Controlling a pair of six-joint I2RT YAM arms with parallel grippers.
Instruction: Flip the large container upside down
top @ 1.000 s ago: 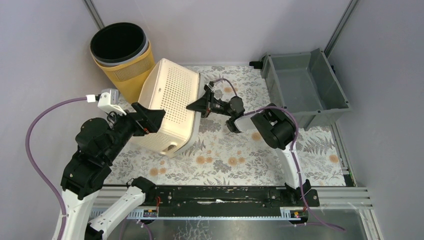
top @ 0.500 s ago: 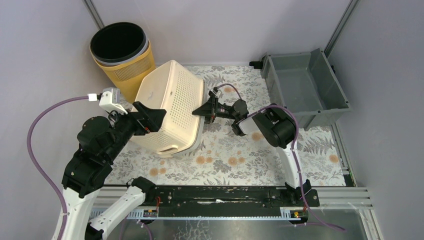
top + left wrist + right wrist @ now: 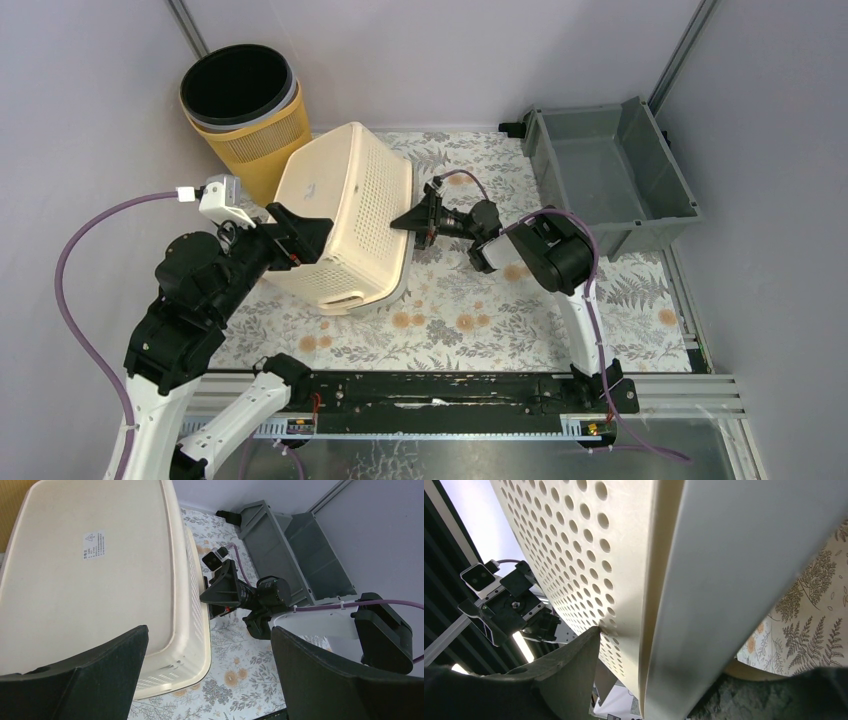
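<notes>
The large container is a cream perforated basket (image 3: 345,215) lying almost upside down on the floral mat, its flat base with a small label facing up (image 3: 90,570). Its right rim is still raised a little. My right gripper (image 3: 413,222) is at that right rim. In the right wrist view the rim and holed wall (image 3: 589,545) run between its fingers (image 3: 574,665), and the gripper (image 3: 674,655) is opening at the rim. My left gripper (image 3: 305,235) is open and empty, hovering above the basket's near left side (image 3: 209,630).
A yellow bin with a black liner (image 3: 245,110) stands right behind the basket at the back left. A grey open tote (image 3: 610,175) sits at the back right. The floral mat (image 3: 480,300) covers the table.
The basket has tipped further over, from lying on its side to nearly base-up. My right gripper has moved right and down with the rim. The left arm has barely moved.
</notes>
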